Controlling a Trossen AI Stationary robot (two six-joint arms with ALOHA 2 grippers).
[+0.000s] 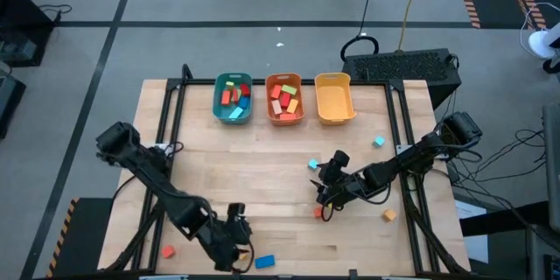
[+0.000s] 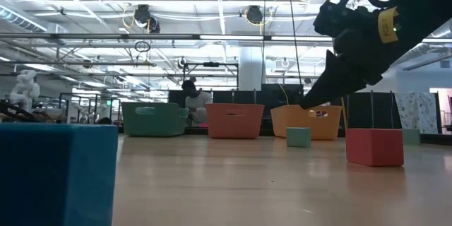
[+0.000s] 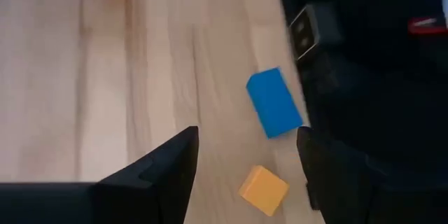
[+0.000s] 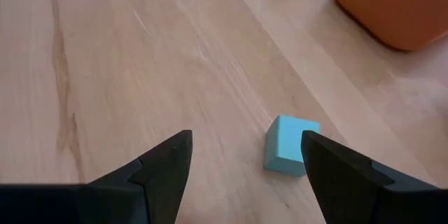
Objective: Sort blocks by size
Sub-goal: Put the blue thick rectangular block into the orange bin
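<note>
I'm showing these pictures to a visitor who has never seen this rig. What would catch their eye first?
Three bins line the table's far edge: the teal bin and orange bin hold blocks, while the yellow bin shows none. Mid-table, the right gripper hangs open just short of a light blue cube. At the near edge, the left gripper is open above a blue bar and a yellow cube.

A large open robotics lab or workshop. Beyond the wooden table (image 2: 247, 183), bright strip lights (image 2: 233, 37) and cables hang from a high industrial ceiling, a white humanoid robot (image 2: 25, 85) stands at the left, and a person (image 2: 192, 99) sits among dark equipment racks.
</note>
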